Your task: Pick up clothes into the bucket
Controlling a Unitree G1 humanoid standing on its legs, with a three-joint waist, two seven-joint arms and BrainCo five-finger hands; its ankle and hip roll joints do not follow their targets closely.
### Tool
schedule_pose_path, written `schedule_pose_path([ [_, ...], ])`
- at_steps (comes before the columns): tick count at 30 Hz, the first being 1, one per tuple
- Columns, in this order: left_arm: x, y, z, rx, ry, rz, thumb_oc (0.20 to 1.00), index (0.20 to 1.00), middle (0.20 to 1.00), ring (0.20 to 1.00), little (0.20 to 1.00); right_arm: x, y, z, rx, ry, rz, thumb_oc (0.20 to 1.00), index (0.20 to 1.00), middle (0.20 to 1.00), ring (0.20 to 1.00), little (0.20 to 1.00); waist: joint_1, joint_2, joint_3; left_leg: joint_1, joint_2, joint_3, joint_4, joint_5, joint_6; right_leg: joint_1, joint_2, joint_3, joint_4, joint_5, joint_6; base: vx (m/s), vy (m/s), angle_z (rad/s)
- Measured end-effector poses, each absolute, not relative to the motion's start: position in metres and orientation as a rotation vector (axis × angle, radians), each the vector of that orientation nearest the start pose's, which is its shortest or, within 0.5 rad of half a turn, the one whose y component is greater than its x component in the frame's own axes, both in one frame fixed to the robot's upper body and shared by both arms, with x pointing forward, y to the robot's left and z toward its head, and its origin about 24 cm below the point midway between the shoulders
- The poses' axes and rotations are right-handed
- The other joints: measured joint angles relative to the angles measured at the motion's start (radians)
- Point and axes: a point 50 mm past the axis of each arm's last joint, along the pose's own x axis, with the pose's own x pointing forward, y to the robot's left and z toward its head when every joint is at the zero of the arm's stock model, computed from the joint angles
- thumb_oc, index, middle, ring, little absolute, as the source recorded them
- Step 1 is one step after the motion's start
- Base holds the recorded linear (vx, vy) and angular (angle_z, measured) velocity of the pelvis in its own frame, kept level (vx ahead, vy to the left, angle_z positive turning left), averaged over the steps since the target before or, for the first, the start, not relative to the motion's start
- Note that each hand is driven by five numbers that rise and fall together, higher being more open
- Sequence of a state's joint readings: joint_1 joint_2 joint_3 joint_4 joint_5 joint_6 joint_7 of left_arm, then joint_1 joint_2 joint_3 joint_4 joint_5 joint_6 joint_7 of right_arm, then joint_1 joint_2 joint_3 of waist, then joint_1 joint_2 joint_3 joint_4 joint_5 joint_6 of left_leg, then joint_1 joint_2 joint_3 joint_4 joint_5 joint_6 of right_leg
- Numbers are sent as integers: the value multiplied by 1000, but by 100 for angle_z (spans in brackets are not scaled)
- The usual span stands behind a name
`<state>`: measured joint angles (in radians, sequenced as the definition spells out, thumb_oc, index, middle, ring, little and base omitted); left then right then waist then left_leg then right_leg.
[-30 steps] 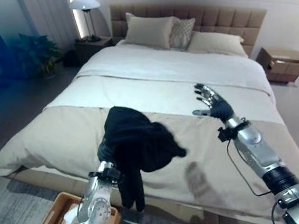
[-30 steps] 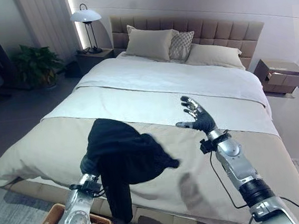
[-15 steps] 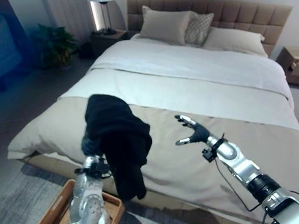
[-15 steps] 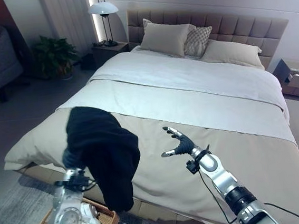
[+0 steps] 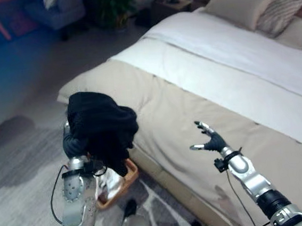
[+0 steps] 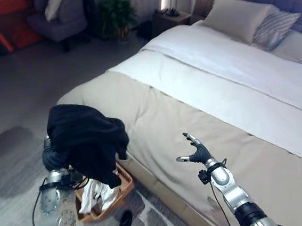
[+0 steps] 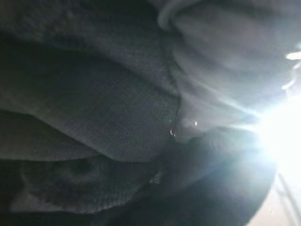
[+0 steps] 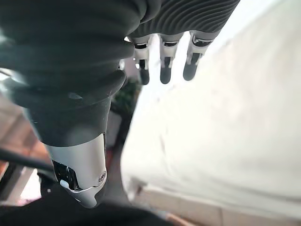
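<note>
A black garment [image 5: 102, 129] hangs in a bunched heap over the robot's left hand [image 5: 74, 147] at the left of the eye views, raised above a brown basket [image 6: 125, 186] that sits on the floor at the lower left, just beside the bed's corner. The cloth covers that hand's fingers, which are clamped on it — the left wrist view shows dark folds of fabric pressed up close. White clothing [image 6: 96, 195] already lies inside the basket, partly hidden by the hanging garment.

The right hand [image 6: 198, 154] is held up in the lower middle of the frame over the beige cover of the bed [image 5: 194, 114], fingers spread and straight, holding nothing. A pillow [image 6: 237, 17] lies at the upper right.
</note>
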<state>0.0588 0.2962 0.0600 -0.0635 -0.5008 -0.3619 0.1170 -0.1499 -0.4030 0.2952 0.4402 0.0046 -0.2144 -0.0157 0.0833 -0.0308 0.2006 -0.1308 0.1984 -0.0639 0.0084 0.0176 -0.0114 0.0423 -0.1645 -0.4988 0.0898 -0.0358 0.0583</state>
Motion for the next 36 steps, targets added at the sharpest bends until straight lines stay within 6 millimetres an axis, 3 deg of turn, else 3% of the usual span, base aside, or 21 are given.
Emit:
schedule_pose_path([
  [1, 239, 235, 93, -181, -388, 228, 200, 200, 200, 200, 200, 268, -183, -1, -439, 113, 230, 1000, 1000, 1000, 1000, 1000, -18, -39, 15, -20, 2, 111, 64, -16, 30, -15, -55, -10, 40, -30, 4, -18, 115, 38],
  [2, 240, 236, 93, -179, -387, 238, 200, 200, 200, 200, 200, 269, -184, 0, -441, 108, 224, 1000, 1000, 1000, 1000, 1000, -20, -41, 18, -20, 7, 128, 114, -16, 33, -14, -68, -11, 56, -34, 10, -8, 160, 42],
  [3, 241, 235, 92, -159, -383, 252, 200, 200, 200, 200, 200, 268, -190, 1, -452, 109, 210, 1000, 1000, 1000, 1000, 1000, -33, -8, 6, -10, 15, 148, 127, -22, 9, -1, -67, -24, 92, -43, 44, 16, 124, 34],
  [4, 245, 235, 95, -138, -394, 253, 200, 200, 200, 200, 200, 266, -191, -1, -440, 120, 195, 1000, 1000, 1000, 1000, 1000, -46, -20, 11, -1, 5, 154, 120, -19, -12, 8, -83, -35, 107, -51, 51, 46, 187, 62],
  [5, 249, 233, 102, -112, -422, 254, 200, 200, 200, 200, 200, 260, -192, -6, -428, 137, 188, 1000, 1000, 1000, 1000, 1000, -52, -42, 0, -1, -15, 171, 98, -8, 3, 6, -107, -33, 114, -57, 51, 36, 143, 55],
  [6, 250, 234, 105, -111, -437, 257, 200, 200, 200, 200, 200, 257, -191, -8, -422, 145, 188, 1000, 1000, 1000, 1000, 1000, -48, -52, -4, -3, -24, 175, 90, -3, 6, 7, -122, -33, 106, -57, 52, 52, 206, 46],
  [8, 254, 237, 115, -93, -469, 266, 200, 200, 200, 200, 200, 254, -190, -12, -410, 156, 186, 1000, 1000, 1000, 1000, 1000, -43, -57, -6, -6, -52, 167, 87, 36, -29, 21, -131, -44, 81, -35, 70, 36, 256, 31],
  [11, 254, 240, 117, -43, -480, 287, 200, 200, 200, 200, 200, 254, -183, -14, -380, 158, 186, 1000, 1000, 1000, 1000, 1000, -41, -73, -7, -25, -91, 158, 129, 27, -50, 13, -178, -35, 105, -22, 69, 1, 239, 18],
  [15, 257, 239, 123, -31, -500, 292, 200, 200, 200, 200, 200, 256, -178, -12, -345, 150, 190, 1000, 1000, 1000, 1000, 1000, -42, -102, 11, -69, -121, 166, 203, -7, -33, -13, -219, 3, 162, -20, 70, -21, 118, 11],
  [16, 261, 236, 128, -18, -522, 277, 200, 200, 200, 200, 200, 254, -178, -14, -332, 158, 192, 1000, 1000, 1000, 1000, 1000, -53, -114, 25, -76, -130, 152, 222, -14, -32, -25, -227, 47, 208, -20, 70, -113, 22, 58],
  [17, 268, 228, 137, -15, -553, 245, 200, 200, 200, 200, 200, 251, -181, -13, -306, 159, 186, 1000, 1000, 1000, 1000, 1000, -87, -106, 42, -117, -132, 97, 248, -23, -19, -103, -207, 217, 310, -27, 73, -114, 16, 82],
  [18, 272, 225, 143, -7, -570, 230, 200, 200, 200, 200, 200, 253, -179, -12, -292, 154, 189, 1000, 1000, 1000, 1000, 1000, -103, -104, 48, -140, -124, 73, 250, -29, -10, -132, -187, 303, 325, -63, 112, -79, 16, 55],
  [19, 276, 225, 154, 4, -607, 223, 200, 200, 200, 200, 200, 256, -174, -10, -262, 146, 202, 1000, 1000, 1000, 1000, 1000, -95, -126, 61, -167, -120, 83, 251, -26, -9, -199, -182, 351, 304, -99, 119, -53, -2, 15],
  [22, 279, 229, 162, 32, -629, 232, 200, 200, 200, 200, 200, 260, -166, -7, -200, 130, 201, 1000, 1000, 1000, 1000, 1000, -99, -155, 87, -237, -135, 78, 310, -37, -26, -240, -145, 359, 210, -88, 101, -142, 17, 17],
  [23, 283, 222, 162, 3, -632, 231, 200, 200, 200, 200, 200, 261, -171, -6, -189, 132, 181, 1000, 1000, 1000, 1000, 1000, -106, -126, 120, -264, -123, 52, 346, -46, -38, -249, -135, 342, 224, -93, 116, -159, -14, 20],
  [25, 284, 221, 163, -6, -642, 255, 200, 200, 200, 200, 200, 265, -169, -2, -177, 120, 184, 1000, 1000, 1000, 1000, 1000, -93, -100, 155, -320, -96, 51, 384, -52, -48, -310, -116, 347, 271, -99, 113, -119, -32, -4],
  [28, 287, 222, 164, 9, -642, 306, 200, 200, 200, 200, 200, 268, -167, 3, -163, 96, 189, 1000, 1000, 1000, 1000, 1000, -102, -105, 197, -381, -71, 41, 436, -47, -59, -385, -98, 349, 353, -109, 103, -122, -19, -4],
  [31, 296, 225, 185, 5, -704, 348, 200, 200, 200, 200, 200, 272, -170, 16, -149, 40, 189, 1000, 1000, 1000, 1000, 1000, -126, -111, 222, -517, -71, 4, 519, -67, -77, -509, -99, 343, 457, -153, 90, -101, -3, 11],
  [36, 309, 237, 213, 26, -767, 428, 200, 200, 200, 200, 200, 281, -166, 28, -133, -6, 188, 1000, 1000, 1000, 1000, 1000, -150, -114, 240, -669, -78, -15, 605, -78, -70, -649, -103, 352, 537, -162, 87, -7, 1, 2],
])
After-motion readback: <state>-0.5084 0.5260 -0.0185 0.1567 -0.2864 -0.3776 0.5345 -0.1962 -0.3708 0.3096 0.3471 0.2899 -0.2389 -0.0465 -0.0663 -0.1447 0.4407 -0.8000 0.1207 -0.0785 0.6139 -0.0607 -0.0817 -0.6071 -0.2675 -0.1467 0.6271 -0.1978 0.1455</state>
